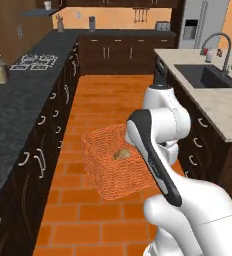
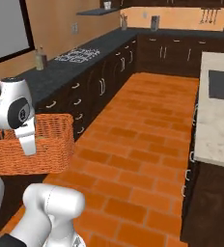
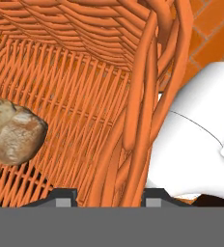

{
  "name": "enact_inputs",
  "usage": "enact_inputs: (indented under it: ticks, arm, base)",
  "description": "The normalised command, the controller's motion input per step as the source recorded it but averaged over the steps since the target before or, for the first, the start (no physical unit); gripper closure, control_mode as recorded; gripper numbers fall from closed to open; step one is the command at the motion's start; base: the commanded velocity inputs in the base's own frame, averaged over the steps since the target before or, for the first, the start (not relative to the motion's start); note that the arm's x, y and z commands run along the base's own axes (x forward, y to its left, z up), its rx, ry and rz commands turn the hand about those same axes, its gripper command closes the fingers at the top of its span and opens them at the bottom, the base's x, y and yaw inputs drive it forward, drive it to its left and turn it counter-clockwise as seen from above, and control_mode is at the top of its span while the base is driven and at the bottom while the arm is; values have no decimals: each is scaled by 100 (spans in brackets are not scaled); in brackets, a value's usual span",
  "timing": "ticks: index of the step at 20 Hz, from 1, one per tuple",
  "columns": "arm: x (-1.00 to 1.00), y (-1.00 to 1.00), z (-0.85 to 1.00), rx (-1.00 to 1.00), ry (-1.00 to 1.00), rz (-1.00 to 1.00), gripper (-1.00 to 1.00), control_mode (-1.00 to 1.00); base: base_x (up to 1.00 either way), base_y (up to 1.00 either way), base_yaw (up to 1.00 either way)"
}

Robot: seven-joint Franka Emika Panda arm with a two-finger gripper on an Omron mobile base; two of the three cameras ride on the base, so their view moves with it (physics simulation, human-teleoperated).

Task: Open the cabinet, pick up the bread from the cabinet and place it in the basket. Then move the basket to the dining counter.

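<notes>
The orange woven basket hangs in the air over the brick floor of the aisle, carried by my arm. The tan bread lies inside it on the bottom. In the hand view the bread rests at the left and the basket's thick rim runs down between my fingertips. My gripper is shut on that rim. In the right base view the hand is at the near rim of the basket. The beige dining counter with its dark sink stands to the right. The wall cabinets are barely in view.
A black marbled counter with dark base cabinets lines the left side, with a stove top and a bottle on it. The curved faucet rises behind the sink. The dining counter's edge borders the brick floor.
</notes>
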Motion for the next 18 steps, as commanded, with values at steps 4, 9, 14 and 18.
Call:
enact_inputs:
  ticks: [4,9,14,18]
  arm:
    - [0,0,0,0,0,0,100,100]
    - [0,0,0,0,0,0,100,100]
    - [0,0,0,0,0,0,100,100]
    - [0,0,0,0,0,0,100,100]
  base:
    - [22,-98,-59]
    - [21,-100,-27]
    - [57,-100,-6]
    - [92,-100,0]
